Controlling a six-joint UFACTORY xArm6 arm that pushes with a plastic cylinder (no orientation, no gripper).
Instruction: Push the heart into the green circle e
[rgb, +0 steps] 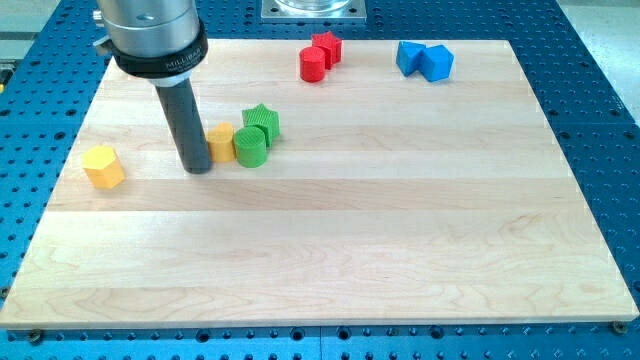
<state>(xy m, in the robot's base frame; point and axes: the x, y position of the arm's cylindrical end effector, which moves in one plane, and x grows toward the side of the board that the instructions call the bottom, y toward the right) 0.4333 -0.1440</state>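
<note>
Contact looks made: my tip (198, 167), a bare rod with no claw to open or close, sits against the view's-left side of the yellow heart block (221, 142). The heart touches the green cylinder block (251, 147). Best now is a short, centred nudge rightward, sparing the green star block (262, 122) behind.
</note>
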